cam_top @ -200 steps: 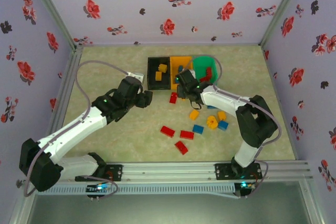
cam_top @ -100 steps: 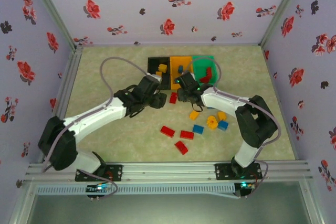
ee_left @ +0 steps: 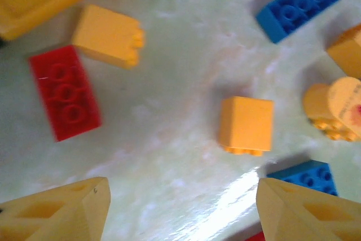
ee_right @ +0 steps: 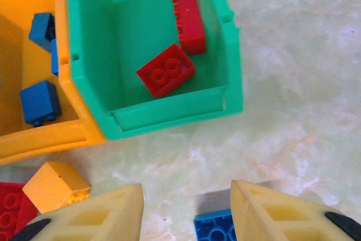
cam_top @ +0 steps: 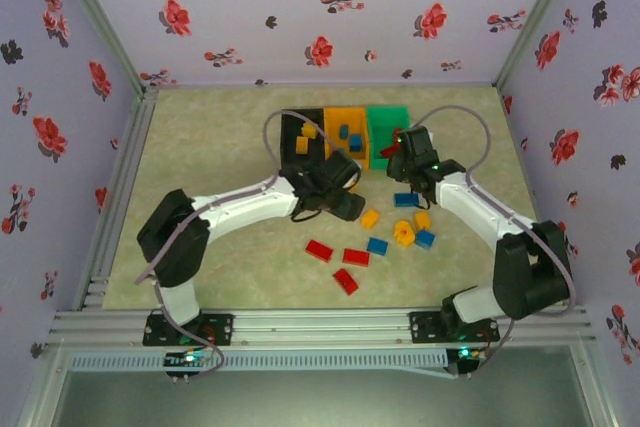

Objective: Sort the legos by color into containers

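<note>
**Left gripper**: the tan fingers are spread wide and nothing is held. It is poised above the pale green marbled table top.
- A yellow square plastic brick is seen just ahead, lying on its side.
- Further out lie a red rectangular brick and a second yellow brick just beside it.
- A blue rectangular brick lies at the far right.
- Another blue brick lies near the right-hand finger.
- A rounded yellow piece is also noted. A pinkish mark is borne on its flat face, too blurred to be read.

**Right gripper**: the fingers are likewise parted widely and nothing is gripped.
- A blue studded brick lies on the table between them at the frame's lower edge.
- Beyond stands a green open-topped plastic bin, in which two red bricks are held close together.
- An orange plastic bin is set against its side and contains small blue bricks.
- A yellow cube brick lies just outside the orange bin's near wall.

**Top view:**
- A black plastic bin holding yellow bricks completes the row, which runs black, orange, green from left to right.
- Three loose red bricks lie nearer the arm bases.
</note>
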### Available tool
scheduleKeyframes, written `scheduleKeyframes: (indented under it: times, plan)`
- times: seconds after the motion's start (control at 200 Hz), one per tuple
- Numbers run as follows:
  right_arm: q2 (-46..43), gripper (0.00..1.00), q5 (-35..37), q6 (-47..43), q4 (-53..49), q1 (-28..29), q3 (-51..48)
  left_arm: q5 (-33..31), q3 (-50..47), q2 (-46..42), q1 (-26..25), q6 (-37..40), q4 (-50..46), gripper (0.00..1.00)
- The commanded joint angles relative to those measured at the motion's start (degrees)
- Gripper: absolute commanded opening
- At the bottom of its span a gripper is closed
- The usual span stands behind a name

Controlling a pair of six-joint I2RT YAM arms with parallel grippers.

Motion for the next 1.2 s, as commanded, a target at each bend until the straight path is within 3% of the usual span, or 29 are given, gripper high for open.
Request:
scheduleKeyframes:
  times: [0.0, 0.26, 0.635, 0.74, 0.95, 1.195]
  plan:
    - [-2.3, 0.45, -2.4, -0.3, -1.2, -1.8, -2.0, 4.4, 3.6, 3.8, -2.0, 1.9, -0.4, 0.70]
    - [-3.3, 0.45, -2.2, -0.2, -1.1, -2.1, -3.2, 6.7, 10.7, 12.9, -3.3, 3.2, -1.3, 0.69]
    - [-4.0, 0.45, -2.0, -0.6, -1.5, -2.5, -3.4, 5.6, 11.6, 18.2, -3.4, 3.0, 0.4, 0.65]
    - [-4.1, 0.45, -1.7, -0.5, -1.6, -2.5, -3.6, 5.0, 11.9, 19.0, -3.4, 3.2, 0.6, 0.59]
    - [-4.5, 0.44, -2.1, -1.0, -1.8, -2.5, -3.9, 3.0, 11.1, 18.1, -3.4, 3.4, 1.1, 0.33]
    - [-10.3, 0.44, -5.0, -4.7, -0.1, -2.6, -6.5, -0.1, 9.0, 11.3, -2.8, 4.5, 0.0, 0.28]
